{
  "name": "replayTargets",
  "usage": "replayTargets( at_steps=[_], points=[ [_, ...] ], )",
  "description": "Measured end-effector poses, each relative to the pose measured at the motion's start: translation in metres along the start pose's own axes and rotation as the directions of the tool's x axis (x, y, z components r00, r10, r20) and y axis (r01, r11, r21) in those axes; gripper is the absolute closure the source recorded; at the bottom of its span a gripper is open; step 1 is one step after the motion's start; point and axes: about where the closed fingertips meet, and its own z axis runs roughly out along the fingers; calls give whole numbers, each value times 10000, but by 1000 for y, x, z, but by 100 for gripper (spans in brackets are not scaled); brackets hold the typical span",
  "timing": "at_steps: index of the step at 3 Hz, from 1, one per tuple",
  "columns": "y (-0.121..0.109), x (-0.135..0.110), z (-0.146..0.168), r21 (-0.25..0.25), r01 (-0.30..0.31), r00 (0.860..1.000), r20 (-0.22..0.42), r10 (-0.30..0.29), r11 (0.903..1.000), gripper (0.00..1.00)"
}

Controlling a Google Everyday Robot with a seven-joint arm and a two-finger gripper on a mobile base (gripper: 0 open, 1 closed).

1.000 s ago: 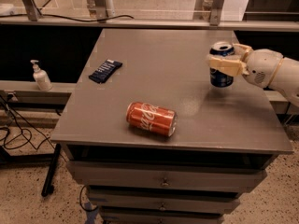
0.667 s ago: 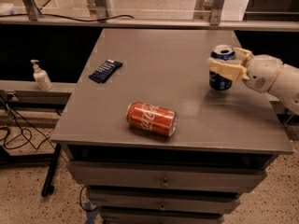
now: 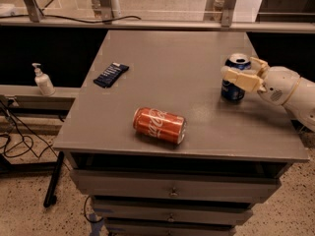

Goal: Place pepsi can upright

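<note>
The pepsi can (image 3: 232,91), dark blue with a silver top, stands upright near the right edge of the grey table (image 3: 172,58). My gripper (image 3: 241,70) reaches in from the right and is opening around the can's upper half. One cream finger (image 3: 240,78) crosses the front of the can and the other sits behind it. The can's bottom appears to rest on the tabletop.
An orange-red Coca-Cola can (image 3: 159,125) lies on its side near the table's front edge. A flat dark blue packet (image 3: 111,74) lies at the left. A soap dispenser (image 3: 43,80) stands on a lower shelf to the left. Drawers (image 3: 172,191) sit under the tabletop.
My gripper has moved the pepsi can slightly down and toward the front, keeping it upright. The Coca-Cola can and the packet have not moved.
</note>
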Motion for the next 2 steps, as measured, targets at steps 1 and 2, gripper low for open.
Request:
replayTargets(
  at_steps=[1,2],
  points=[
    [2,4,-6,-32,-200,9997,160,201,9998,60],
    [3,6,-10,-59,-285,9995,168,286,9996,36]
  ],
)
